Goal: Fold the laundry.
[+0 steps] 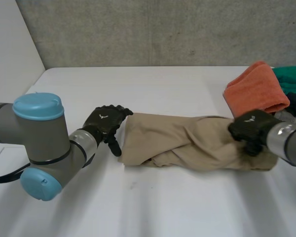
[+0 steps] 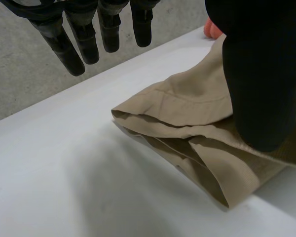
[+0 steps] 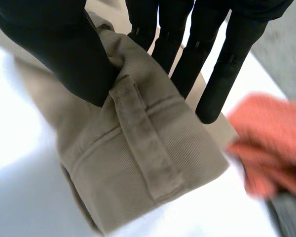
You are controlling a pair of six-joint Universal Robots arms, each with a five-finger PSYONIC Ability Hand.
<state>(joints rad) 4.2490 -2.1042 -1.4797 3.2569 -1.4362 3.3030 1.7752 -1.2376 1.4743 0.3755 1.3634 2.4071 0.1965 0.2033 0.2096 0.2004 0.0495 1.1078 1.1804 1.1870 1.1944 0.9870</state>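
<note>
Where the tabletop (image 1: 138,89) holds one pair of beige trousers (image 1: 187,143), folded into a long bundle across its middle, each of the two black hands bears a small white mark on its back. The left hand (image 1: 104,123) sits at the bundle's 9 o'clock end, its fingers (image 2: 108,29) straight and spread wide above the cloth, gripping nothing, the thumb (image 2: 264,74) over the folded edge. The right hand (image 1: 250,129), at the 3 o'clock end, pinches the cloth beside a belt loop (image 3: 145,143) between thumb and fingers. One orange towel (image 1: 256,89) and one green cloth (image 1: 291,79) lie at 2 o'clock
</note>
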